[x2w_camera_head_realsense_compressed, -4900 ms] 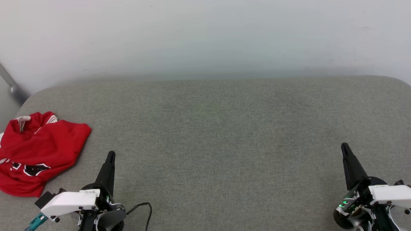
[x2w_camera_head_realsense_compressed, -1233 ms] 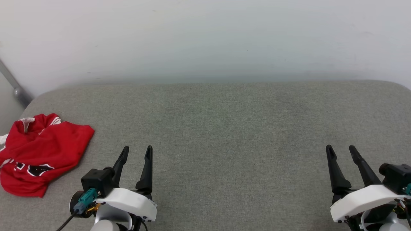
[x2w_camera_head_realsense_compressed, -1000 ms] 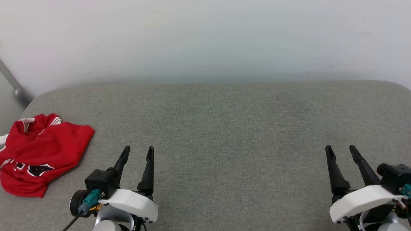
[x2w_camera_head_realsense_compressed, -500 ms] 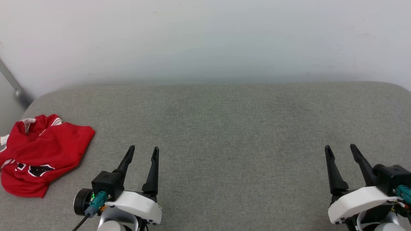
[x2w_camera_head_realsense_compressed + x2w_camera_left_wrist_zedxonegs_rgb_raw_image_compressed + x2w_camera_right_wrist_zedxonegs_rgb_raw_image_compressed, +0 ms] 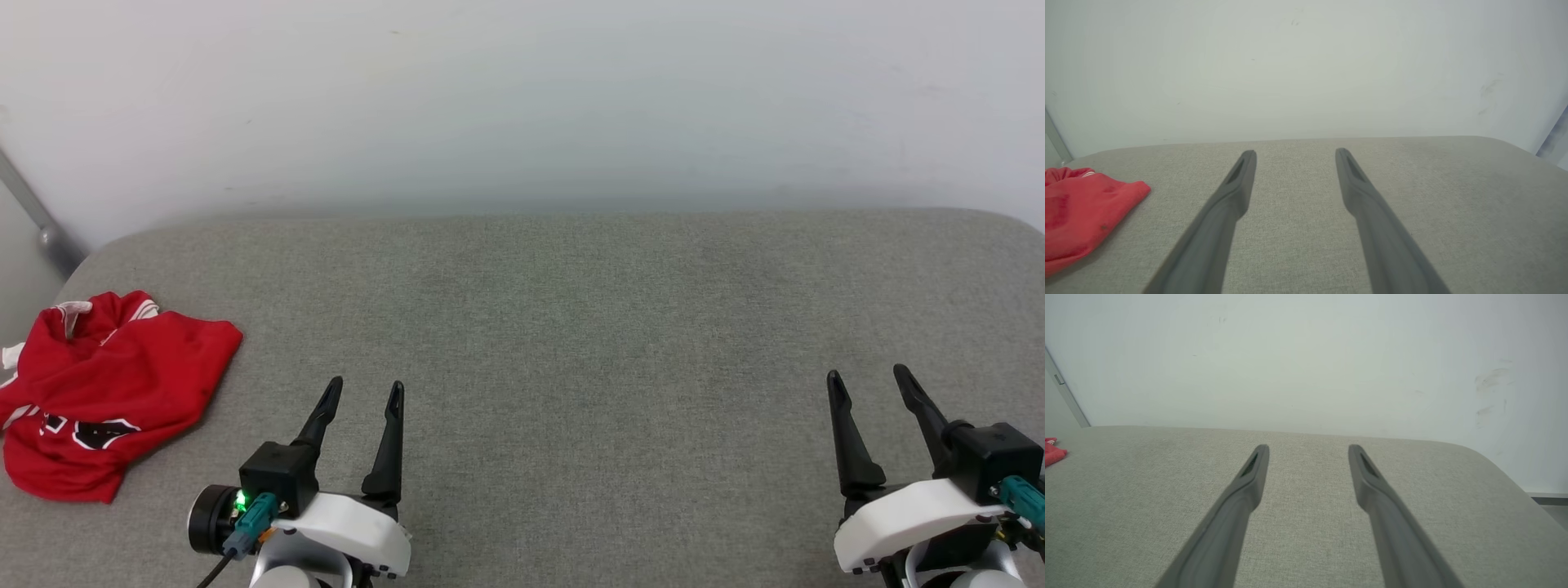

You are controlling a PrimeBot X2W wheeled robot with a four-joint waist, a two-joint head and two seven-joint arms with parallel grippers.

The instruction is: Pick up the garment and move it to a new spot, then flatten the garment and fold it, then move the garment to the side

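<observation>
My left gripper (image 5: 366, 384) and right gripper (image 5: 866, 373) have rolled level, jaws now spread wide and empty; the garment (image 5: 114, 384) lies untouched, so pickup comes next

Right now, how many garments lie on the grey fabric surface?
1: a crumpled red jersey T-shirt with white trim, at the left edge of the grey fabric surface. None seems hidden.
</observation>
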